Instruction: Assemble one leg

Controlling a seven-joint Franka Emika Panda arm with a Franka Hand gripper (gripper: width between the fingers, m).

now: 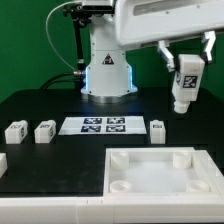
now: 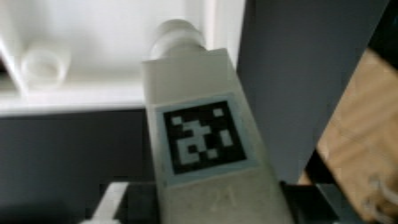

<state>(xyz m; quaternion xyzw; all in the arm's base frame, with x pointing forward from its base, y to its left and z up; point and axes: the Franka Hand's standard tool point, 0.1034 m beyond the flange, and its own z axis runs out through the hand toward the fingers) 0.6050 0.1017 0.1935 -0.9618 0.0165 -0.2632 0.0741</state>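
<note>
My gripper (image 1: 187,68) is shut on a leg (image 1: 185,85), a small white post with a black-and-white tag, and holds it in the air at the exterior view's right, above the far right part of the large white tray-like piece (image 1: 160,170). In the wrist view the held leg (image 2: 205,120) fills the middle, its tag facing the camera and its round peg end pointing away towards the tray (image 2: 71,50). My fingers (image 2: 116,200) grip its near end from both sides. Three more legs lie on the black table: two (image 1: 16,131) (image 1: 45,131) at the left, one (image 1: 158,129) beside the marker board.
The marker board (image 1: 103,125) lies flat in the middle of the table. The robot base (image 1: 107,70) stands behind it. The tray has round corner sockets (image 1: 122,158). A brown surface (image 2: 365,120) shows beyond the table in the wrist view.
</note>
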